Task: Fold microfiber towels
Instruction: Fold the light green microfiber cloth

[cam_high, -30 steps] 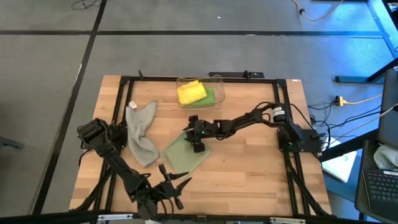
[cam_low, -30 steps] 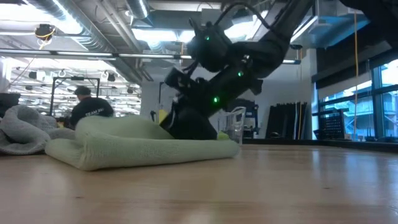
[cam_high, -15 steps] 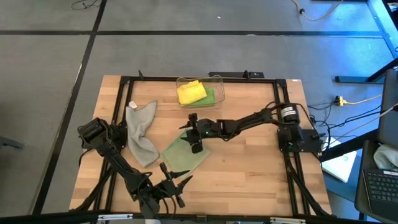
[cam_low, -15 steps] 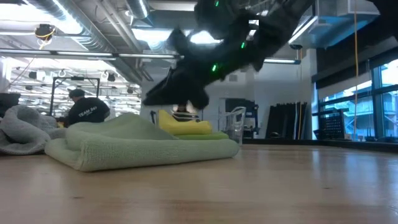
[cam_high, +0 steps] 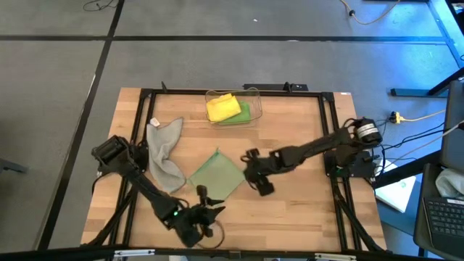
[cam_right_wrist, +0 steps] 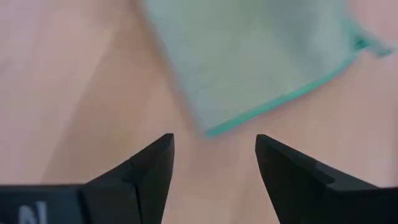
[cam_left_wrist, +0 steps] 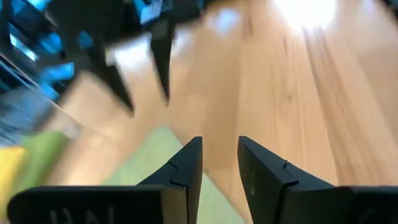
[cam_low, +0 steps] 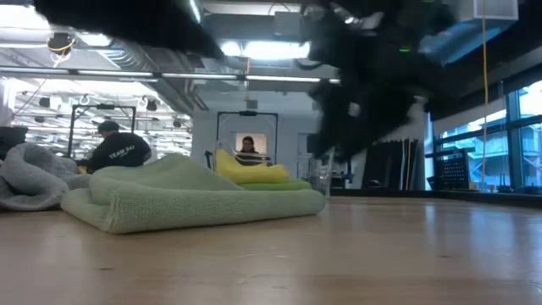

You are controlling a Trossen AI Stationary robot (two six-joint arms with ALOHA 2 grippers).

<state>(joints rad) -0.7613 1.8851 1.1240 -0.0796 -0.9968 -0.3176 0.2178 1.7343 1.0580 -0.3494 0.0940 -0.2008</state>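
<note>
A pale sage green towel [cam_high: 216, 174] lies folded flat on the middle of the table; its teal-edged corner [cam_right_wrist: 249, 62] shows in the right wrist view. A grey towel [cam_high: 165, 152] lies crumpled to its left. A yellow towel [cam_high: 222, 107] and a bright green one [cam_high: 246, 113] rest in the bin. My right gripper [cam_high: 250, 172] hangs open just right of the sage towel, above the table, with nothing between its fingers [cam_right_wrist: 149, 168]. My left gripper [cam_high: 210, 201] stands open near the front edge, below the sage towel, holding nothing [cam_left_wrist: 221, 158].
A clear plastic bin [cam_high: 254, 93] stands at the far middle of the table. A black frame rail [cam_high: 138, 130] runs round the tabletop. Bare wood lies right of the sage towel and along the front right. A person [cam_low: 118, 152] sits in the room beyond.
My right gripper has risen off the folded sage towel and drawn back toward the table's right edge, tipping up. The towel stays folded where it lay. My left gripper has turned about its wrist and sunk a little near the front edge.
</note>
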